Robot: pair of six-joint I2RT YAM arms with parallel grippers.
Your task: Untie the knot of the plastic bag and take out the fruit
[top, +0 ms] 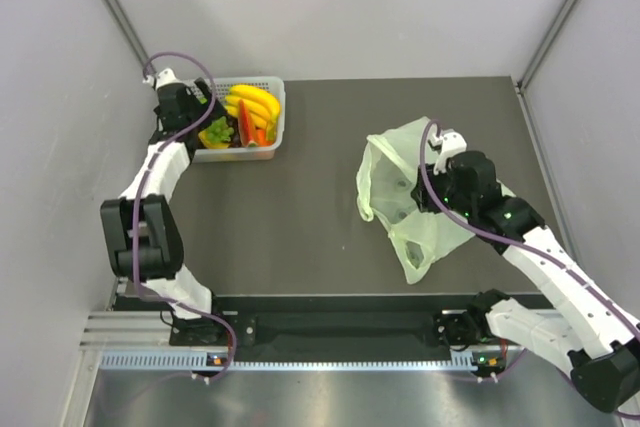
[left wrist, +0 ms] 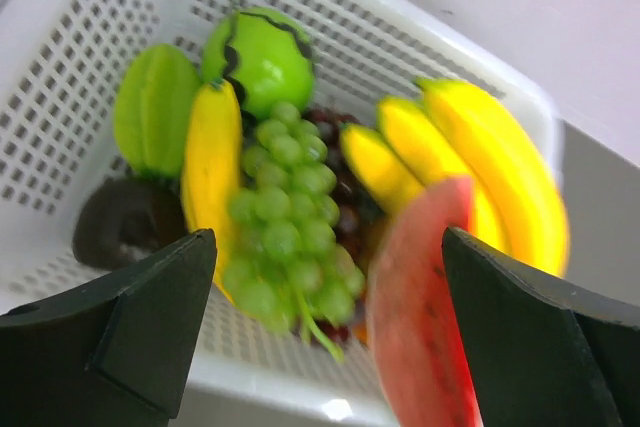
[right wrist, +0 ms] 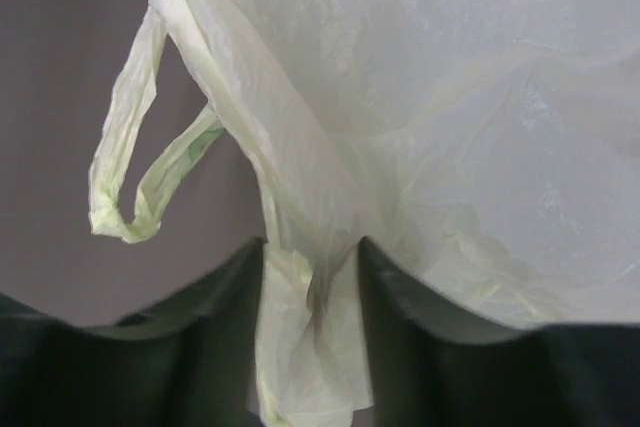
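Note:
The pale green plastic bag (top: 400, 187) lies crumpled at the right of the table. My right gripper (top: 430, 179) is opening around a fold of it. In the right wrist view the gripper's fingers stand apart at the bag (right wrist: 450, 97), and one handle loop (right wrist: 130, 177) hangs free; no knot shows. The fruit sits in the white lattice basket (top: 275, 107): a yellow banana bunch (left wrist: 470, 167), a red wedge (left wrist: 420, 317), a green piece (left wrist: 150, 112) and green grapes (left wrist: 285, 227). My left gripper (left wrist: 328, 247) is open over the basket's left end (top: 200, 112), holding nothing.
The basket (left wrist: 60, 77) stands at the back left, close to the left wall. It also holds a round striped green fruit (left wrist: 260, 52) and a dark piece (left wrist: 125, 222). Grey walls enclose the dark table (top: 300, 207) on three sides.

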